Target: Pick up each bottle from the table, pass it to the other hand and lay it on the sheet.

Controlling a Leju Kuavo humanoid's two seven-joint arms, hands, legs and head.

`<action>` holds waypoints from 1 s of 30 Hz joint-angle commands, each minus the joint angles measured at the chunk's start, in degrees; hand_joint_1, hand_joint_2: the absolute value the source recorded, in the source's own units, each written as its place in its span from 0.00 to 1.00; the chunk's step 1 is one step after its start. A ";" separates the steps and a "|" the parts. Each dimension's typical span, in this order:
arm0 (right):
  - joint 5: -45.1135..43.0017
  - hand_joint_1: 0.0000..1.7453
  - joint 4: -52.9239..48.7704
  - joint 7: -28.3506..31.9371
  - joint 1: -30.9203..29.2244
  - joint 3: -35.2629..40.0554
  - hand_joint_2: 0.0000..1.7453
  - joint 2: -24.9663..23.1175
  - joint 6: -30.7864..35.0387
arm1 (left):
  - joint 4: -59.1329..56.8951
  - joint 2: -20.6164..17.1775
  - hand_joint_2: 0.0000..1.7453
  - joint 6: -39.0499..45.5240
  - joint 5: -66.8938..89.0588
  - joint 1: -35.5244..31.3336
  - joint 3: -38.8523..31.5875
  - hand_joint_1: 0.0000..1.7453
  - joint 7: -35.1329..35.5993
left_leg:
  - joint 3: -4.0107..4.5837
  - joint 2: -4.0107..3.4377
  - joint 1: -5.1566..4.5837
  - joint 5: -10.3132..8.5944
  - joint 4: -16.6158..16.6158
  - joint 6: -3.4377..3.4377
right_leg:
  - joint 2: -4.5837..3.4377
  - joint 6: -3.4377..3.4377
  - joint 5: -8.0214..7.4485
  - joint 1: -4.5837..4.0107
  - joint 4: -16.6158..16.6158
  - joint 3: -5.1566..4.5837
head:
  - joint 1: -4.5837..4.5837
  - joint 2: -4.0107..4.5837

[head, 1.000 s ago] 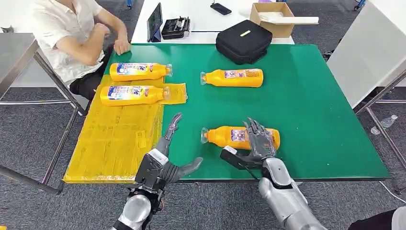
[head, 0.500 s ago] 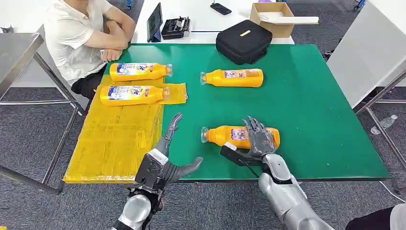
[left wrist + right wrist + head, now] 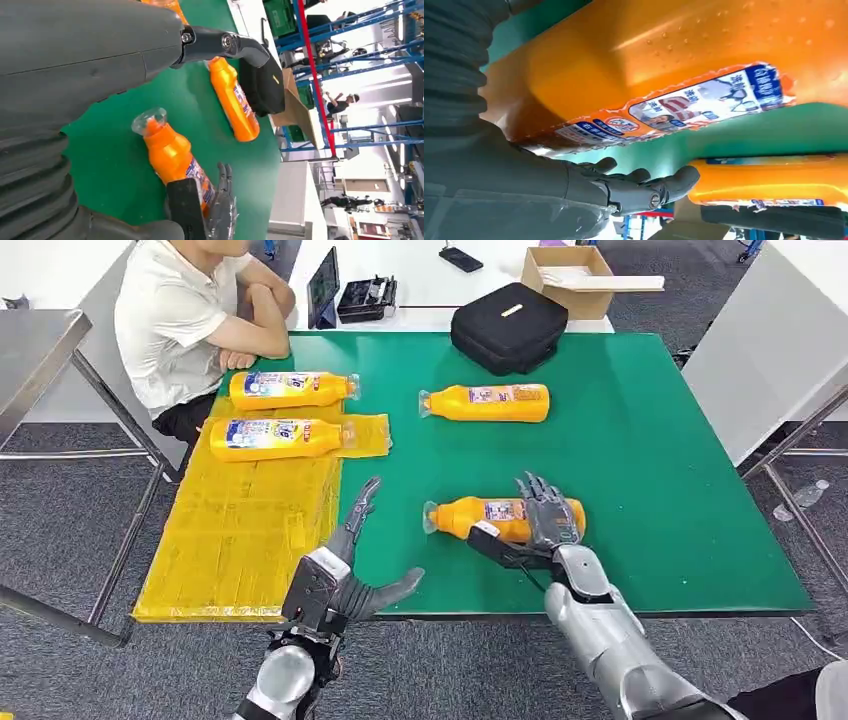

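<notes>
An orange bottle (image 3: 462, 517) lies on its side on the green table (image 3: 660, 470), cap pointing left, near the front edge. My right hand (image 3: 548, 525) rests over its base end with fingers spread and straight, thumb on the near side; in the right wrist view the bottle (image 3: 664, 55) lies against the palm and the fingers (image 3: 644, 187) reach past it uncurled. My left hand (image 3: 340, 575) hovers open at the front edge, left of the bottle (image 3: 172, 155). Another bottle (image 3: 487, 402) lies further back. Two bottles (image 3: 290, 388) (image 3: 278, 437) lie on the yellow sheet (image 3: 240, 530).
A black bag (image 3: 508, 325) sits at the table's back edge. A person (image 3: 200, 320) sits at the far left corner, arms folded near the sheet. A cardboard box (image 3: 570, 275) and a tablet (image 3: 323, 285) stand on the white table behind.
My right hand has slid further forward onto the near bottle, which has shifted slightly away. The person has drawn their arms back and folded them. My left hand has stayed still.
</notes>
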State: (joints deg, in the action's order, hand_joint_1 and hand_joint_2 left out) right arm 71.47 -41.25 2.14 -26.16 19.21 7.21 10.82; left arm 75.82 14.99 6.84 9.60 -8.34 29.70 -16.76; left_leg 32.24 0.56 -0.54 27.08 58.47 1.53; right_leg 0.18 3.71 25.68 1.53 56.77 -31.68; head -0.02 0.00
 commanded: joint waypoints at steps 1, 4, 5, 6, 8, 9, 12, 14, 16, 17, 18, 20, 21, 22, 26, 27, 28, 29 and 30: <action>-0.04 0.00 6.63 0.02 -1.88 0.54 1.00 0.61 -0.80 | -3.30 0.40 1.00 -0.17 -0.26 -1.97 0.77 0.00 0.26 | -0.02 0.07 0.11 -0.04 -0.01 -0.11 | 0.10 -0.18 -0.04 -0.12 -0.08 0.10 | 0.00 0.00; -0.06 0.00 6.73 -0.06 -1.80 0.30 1.00 0.58 -1.04 | -3.21 0.36 1.00 -0.14 -0.29 -1.96 0.64 0.00 0.40 | -0.03 0.05 0.14 -0.06 -0.04 -0.13 | 0.09 -0.21 -0.08 -0.16 -0.13 0.11 | 0.00 0.00; 0.32 0.00 6.38 -0.05 -1.71 0.58 1.00 0.94 -1.17 | -3.06 0.31 1.00 -0.20 -0.29 -1.84 0.69 0.00 0.43 | -0.04 0.06 0.11 -0.05 -0.02 -0.11 | 0.09 -0.18 -0.05 -0.12 -0.09 0.11 | 0.00 0.00; 0.69 0.00 5.57 -0.07 -1.36 0.96 1.00 1.34 -1.38 | -2.76 0.14 1.00 -0.20 -0.28 -1.54 0.73 0.00 0.55 | -0.03 0.07 0.08 -0.04 0.00 -0.09 | 0.09 -0.15 -0.03 -0.09 -0.06 0.09 | 0.00 0.00; 1.03 0.00 4.43 -0.09 -0.83 1.39 1.00 1.90 -2.23 | -2.55 0.04 1.00 -0.17 -0.28 -1.26 0.67 0.00 0.78 | -0.05 0.08 0.11 -0.05 -0.02 -0.11 | 0.11 -0.18 -0.05 -0.13 -0.11 0.14 | 0.00 0.00; 1.00 0.00 3.46 -0.11 -0.39 1.73 1.00 2.42 -3.29 | -2.34 -0.07 1.00 -0.26 -0.28 -1.12 0.70 0.00 0.78 | -0.09 0.08 0.08 -0.04 -0.03 -0.08 | 0.11 -0.15 -0.03 -0.09 -0.09 0.16 | 0.00 0.00; 0.31 0.00 2.50 0.46 0.57 1.74 1.00 2.98 -4.10 | -2.49 -0.13 1.00 -0.41 -0.42 -1.01 0.75 0.00 0.96 | -0.08 0.13 0.16 -0.07 -0.01 -0.13 | 0.17 -0.23 -0.07 -0.17 -0.14 0.20 | -0.02 0.00; 0.05 0.00 2.69 0.56 1.02 2.18 1.00 3.55 -5.05 | -2.87 -0.13 1.00 -0.52 -0.44 -1.07 0.92 0.00 1.02 | -0.18 0.17 0.11 -0.07 -0.06 -0.10 | 0.20 -0.17 -0.05 -0.13 -0.17 0.29 | 0.00 0.00; -0.60 0.00 2.78 1.12 1.47 2.31 1.00 4.32 -5.86 | -3.09 -0.10 1.00 -0.60 -0.44 -1.11 1.00 0.00 0.99 | -0.25 0.17 0.05 -0.05 -0.05 -0.06 | 0.18 -0.12 -0.01 -0.06 -0.12 0.34 | 0.00 0.00; -1.03 0.00 3.19 1.31 1.28 2.41 1.00 4.55 -6.72 | -3.10 -0.10 1.00 -0.63 -0.44 -1.13 1.00 0.00 0.99 | -0.21 0.20 0.17 -0.13 -0.10 -0.15 | 0.25 -0.26 -0.11 -0.19 -0.26 0.36 | 0.00 0.00; -1.08 0.00 3.22 1.35 1.24 2.38 1.00 4.66 -6.80 | -3.09 -0.10 1.00 -0.64 -0.44 -1.14 1.00 0.00 0.99 | -0.26 0.21 0.09 -0.08 -0.06 -0.09 | 0.23 -0.16 -0.04 -0.11 -0.16 0.38 | 0.00 0.00; -1.15 0.00 3.23 1.41 1.13 2.34 1.00 4.74 -6.90 | -3.07 -0.10 1.00 -0.64 -0.44 -1.16 0.98 0.00 1.00 | -0.28 0.19 0.14 -0.11 -0.07 -0.12 | 0.22 -0.21 -0.09 -0.16 -0.23 0.38 | -0.02 0.00; -1.46 1.00 3.35 2.30 0.96 2.63 1.00 5.05 -7.54 | -3.07 -0.10 1.00 -0.66 -0.43 -1.20 1.00 0.00 0.97 | -0.34 0.18 0.09 -0.07 -0.05 -0.08 | 0.20 -0.16 -0.05 -0.11 -0.18 0.44 | 0.00 0.00; -2.41 1.00 3.78 2.40 0.86 2.74 1.00 5.56 -8.74 | -3.03 0.18 1.00 -0.62 -0.52 -1.07 0.75 0.00 1.04 | -0.40 0.14 0.06 -0.04 -0.02 -0.05 | 0.15 -0.12 -0.02 -0.07 -0.13 0.47 | 0.00 0.00; -6.62 1.00 5.16 4.65 1.10 1.12 1.00 5.85 -11.28 | -3.06 0.64 1.00 -0.49 -0.21 -1.15 0.98 0.00 1.54 | -0.34 0.19 0.11 -0.11 -0.02 -0.09 | 0.21 -0.18 -0.10 -0.14 -0.20 0.48 | 0.00 0.00; -7.22 1.00 5.19 5.70 1.24 1.37 1.00 6.10 -11.42 | -3.36 0.68 1.00 -0.53 -0.09 -1.42 1.10 0.00 1.48 | -0.44 0.19 0.09 -0.08 -0.04 -0.06 | 0.21 -0.14 -0.05 -0.10 -0.18 0.55 | 0.00 0.00; -8.24 1.00 5.34 6.16 1.29 1.03 1.00 6.17 -11.26 | -3.67 0.80 1.00 -0.57 -0.05 -1.63 1.14 0.00 1.48 | -0.53 0.19 0.06 -0.05 -0.03 -0.04 | 0.19 -0.11 -0.02 -0.08 -0.17 0.62 | 0.02 0.00; -9.73 1.00 5.66 6.56 1.32 0.37 1.00 5.93 -11.69 | -3.94 0.86 1.00 -0.57 0.00 -1.78 1.22 0.00 1.40 | -0.47 0.22 0.11 -0.10 -0.04 -0.07 | 0.24 -0.17 -0.07 -0.14 -0.21 0.60 | 0.00 0.00; -10.64 1.00 5.69 7.45 1.30 0.58 1.00 6.08 -12.30 | -4.13 0.90 1.00 -0.60 0.01 -1.88 1.26 0.00 1.35 | -0.58 0.15 0.10 -0.06 -0.04 -0.05 | 0.16 -0.13 -0.05 -0.12 -0.21 0.66 | 0.00 0.00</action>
State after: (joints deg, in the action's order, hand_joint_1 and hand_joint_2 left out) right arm 65.53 -40.41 6.90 -27.12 19.93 12.19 1.64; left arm 75.82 14.99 6.32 9.44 -8.32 29.77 -15.56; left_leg 31.62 0.58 -0.55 27.07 58.47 1.56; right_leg 0.18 3.71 25.68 1.53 56.69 -31.09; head -0.02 0.00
